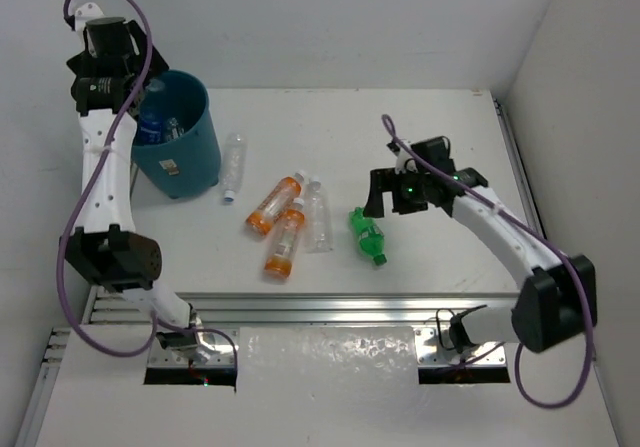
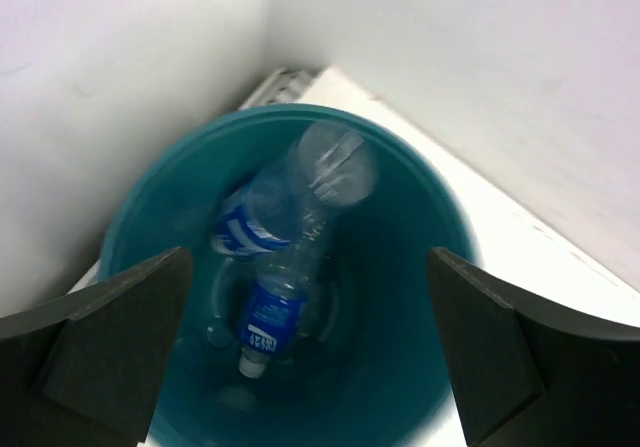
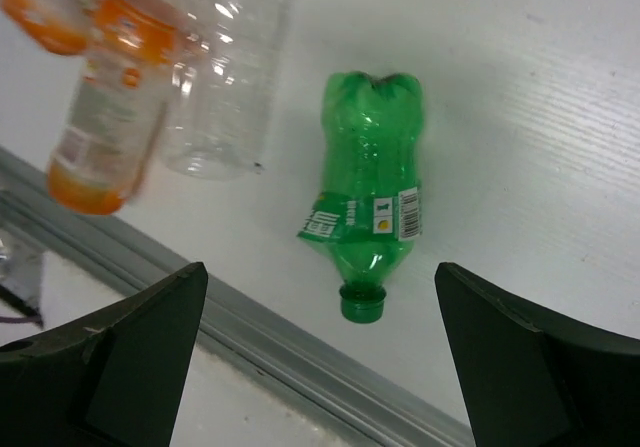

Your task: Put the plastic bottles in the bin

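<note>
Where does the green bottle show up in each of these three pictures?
Top external: the green bottle lies right of centre, its cap towards the bottom edge.
Left wrist: not in it; this view looks down into the bin.
Right wrist: in the centre, its cap pointing down.
Shared landmark: the clear bottle just to its left, also seen upper left in the right wrist view.

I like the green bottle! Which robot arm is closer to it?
Right. The right fingers hang over the green bottle; the left fingers are far away, above the bin.

White arm links [image 1: 100,182], black joints [image 1: 115,259], looping purple cables [image 1: 63,267], black claw fingers [image 3: 110,367].
</note>
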Motion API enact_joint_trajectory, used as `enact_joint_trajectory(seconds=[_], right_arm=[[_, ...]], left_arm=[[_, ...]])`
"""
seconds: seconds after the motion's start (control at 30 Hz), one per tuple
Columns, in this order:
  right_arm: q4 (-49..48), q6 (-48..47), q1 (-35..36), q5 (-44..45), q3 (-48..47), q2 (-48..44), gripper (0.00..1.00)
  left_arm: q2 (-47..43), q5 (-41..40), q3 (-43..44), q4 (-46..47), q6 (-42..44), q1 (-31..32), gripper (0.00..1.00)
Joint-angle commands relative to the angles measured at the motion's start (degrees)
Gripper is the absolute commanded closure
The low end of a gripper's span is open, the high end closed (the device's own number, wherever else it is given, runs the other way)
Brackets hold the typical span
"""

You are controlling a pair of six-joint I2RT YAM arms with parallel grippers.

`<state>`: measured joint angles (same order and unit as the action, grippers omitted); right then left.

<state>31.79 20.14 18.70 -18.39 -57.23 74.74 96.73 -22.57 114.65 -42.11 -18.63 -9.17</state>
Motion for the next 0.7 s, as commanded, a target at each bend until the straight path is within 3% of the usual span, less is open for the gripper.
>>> enact_joint_trajectory(seconds=[0.0, 0.17, 0.3, 0.33, 0.37, 0.43, 0.57, 0.67], right_arm=[[2.83, -1.51, 3.18, 9.33, -6.13, 8.44, 0.06], [6.61, -1.77, 7.49, 15.4, -8.78, 20.69, 0.16], [4.07, -1.16, 10.21, 13.82, -6.58, 26.59, 0.23], [3.81, -0.72, 11.0, 14.43, -6.23, 28.08, 0.26], [2.85, -0.46, 11.1, 14.96, -5.27, 28.44, 0.36], [1.26, -0.02, 11.19, 16.19, -3.51, 28.36, 0.44], [-1.28, -0.54, 11.27, 16.99, -0.96, 23.81, 0.72], [-4.45, -0.98, 11.19, 15.94, 2.03, 14.52, 0.77]], left_arm=[[-10.39, 5.76, 1.99, 0.62, 3.51, 4.59, 0.0], [-20.58, 11.81, -6.25, -0.17, 4.13, 13.37, 0.0], [-27.97, 19.02, -15.14, 2.37, 3.08, 14.71, 0.0], [-29.13, 20.27, -16.81, 2.9, 2.55, 14.88, 0.0], [-31.23, 22.28, -19.61, 3.78, 2.55, 14.88, 0.0], [-33.0, 25.1, -23.67, 4.75, 2.2, 14.97, 0.0], [-38.79, 35.35, -34.27, 9.57, 0.71, 15.06, 0.0], [-41.78, 46.68, -45.1, 17.13, -3.24, 15.14, 0.0]])
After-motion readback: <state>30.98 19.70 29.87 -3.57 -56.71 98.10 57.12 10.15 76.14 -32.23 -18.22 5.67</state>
